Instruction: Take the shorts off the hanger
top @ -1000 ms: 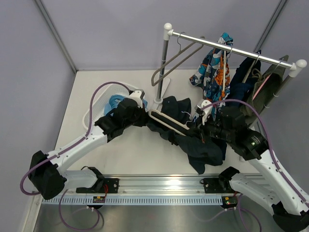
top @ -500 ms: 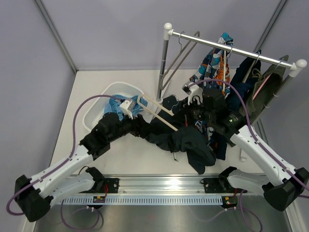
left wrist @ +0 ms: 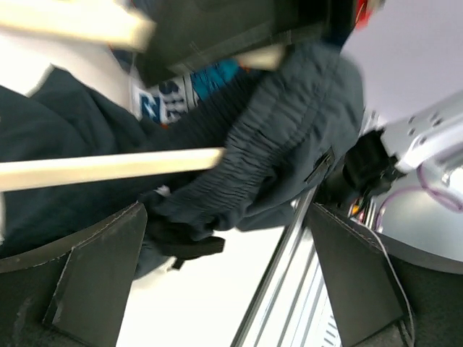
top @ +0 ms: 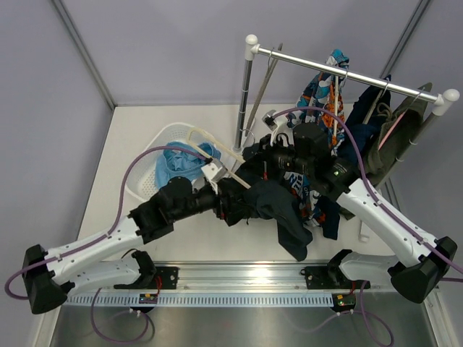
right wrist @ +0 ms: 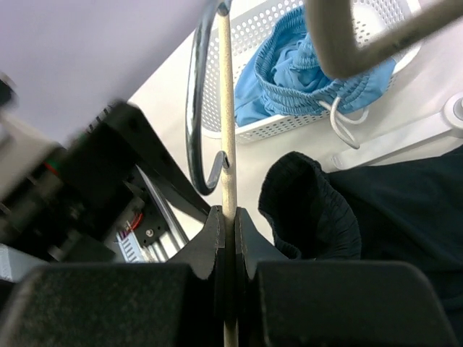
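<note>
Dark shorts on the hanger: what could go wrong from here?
The left gripper stands open around the dark shorts, so a pull may miss the cloth. The right gripper pinches only the thin hanger bar, which could twist or slip as the shorts drag.

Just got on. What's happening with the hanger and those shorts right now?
The right gripper is shut on the bar of the pale hanger, holding it up. The left gripper is open, its fingers on either side of the dark shorts, which are bunched around the hanger and not yet off. The light blue shorts lie in the white basket.
</note>
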### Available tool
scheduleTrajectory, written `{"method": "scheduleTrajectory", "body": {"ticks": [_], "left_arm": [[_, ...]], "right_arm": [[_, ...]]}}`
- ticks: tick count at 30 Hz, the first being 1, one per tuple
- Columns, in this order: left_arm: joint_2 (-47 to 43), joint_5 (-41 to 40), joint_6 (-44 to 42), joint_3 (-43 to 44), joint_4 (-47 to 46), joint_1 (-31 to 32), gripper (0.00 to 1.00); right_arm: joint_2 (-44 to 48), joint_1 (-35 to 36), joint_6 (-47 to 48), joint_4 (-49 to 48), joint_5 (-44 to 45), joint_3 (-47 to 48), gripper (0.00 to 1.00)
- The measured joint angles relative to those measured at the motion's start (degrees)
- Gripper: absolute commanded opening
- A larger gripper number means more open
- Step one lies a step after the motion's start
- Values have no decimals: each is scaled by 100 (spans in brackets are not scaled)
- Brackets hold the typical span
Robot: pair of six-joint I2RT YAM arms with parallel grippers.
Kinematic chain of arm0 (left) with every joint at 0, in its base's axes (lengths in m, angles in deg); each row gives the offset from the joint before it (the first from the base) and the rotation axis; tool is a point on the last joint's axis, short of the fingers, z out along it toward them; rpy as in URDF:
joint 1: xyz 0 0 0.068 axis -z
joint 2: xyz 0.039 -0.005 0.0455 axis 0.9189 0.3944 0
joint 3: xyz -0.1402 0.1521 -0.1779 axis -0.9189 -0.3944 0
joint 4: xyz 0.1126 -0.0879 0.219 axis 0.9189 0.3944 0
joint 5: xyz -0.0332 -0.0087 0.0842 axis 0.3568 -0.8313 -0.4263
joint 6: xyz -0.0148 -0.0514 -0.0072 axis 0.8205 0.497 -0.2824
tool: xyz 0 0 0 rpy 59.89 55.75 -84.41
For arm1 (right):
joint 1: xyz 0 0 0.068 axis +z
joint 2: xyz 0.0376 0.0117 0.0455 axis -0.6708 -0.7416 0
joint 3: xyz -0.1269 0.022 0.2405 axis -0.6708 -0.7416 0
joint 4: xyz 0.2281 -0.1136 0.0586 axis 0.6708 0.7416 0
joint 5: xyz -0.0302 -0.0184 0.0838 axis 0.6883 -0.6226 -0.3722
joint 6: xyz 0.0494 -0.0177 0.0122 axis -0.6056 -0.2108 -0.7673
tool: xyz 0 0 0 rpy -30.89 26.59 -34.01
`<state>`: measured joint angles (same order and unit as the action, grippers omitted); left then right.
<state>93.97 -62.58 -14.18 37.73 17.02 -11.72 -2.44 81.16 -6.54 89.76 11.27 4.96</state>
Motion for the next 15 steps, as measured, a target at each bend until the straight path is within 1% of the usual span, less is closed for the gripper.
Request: {"method": "scheduleTrajectory", "body": {"ticks": [2, 4, 6, 7, 9, 10, 12, 14, 15], "left_arm": [[343, -79, -74, 44, -63, 177, 98], [658, -151, -133, 66, -184, 289, 95], [925, -205, -175, 133, -249, 341, 87], [1056, -221, -195, 186, -291, 367, 73], [1294, -232, -192, 348, -339, 389, 51], [1401, -225, -195, 437, -363, 396, 35], [1543, -164, -192, 562, -402, 426, 22], [1620, -105, -212, 647, -442, 511, 12], [1631, -81, -214, 673, -442, 570, 11]], "right_arm": [[-39, 0, -92, -2, -2, 81, 0], [-46, 0, -162, -2, 0, 125, 0], [-46, 0, -234, -2, 0, 153, 0], [-46, 0, -258, -4, 0, 155, 0], [-48, 0, -302, 0, 15, 155, 0], [-48, 0, -310, 0, 42, 160, 0], [-50, -2, -317, -11, 127, 190, 0], [-72, -2, -313, 0, 157, 256, 0], [-85, -2, -313, 4, 197, 291, 0]]}}
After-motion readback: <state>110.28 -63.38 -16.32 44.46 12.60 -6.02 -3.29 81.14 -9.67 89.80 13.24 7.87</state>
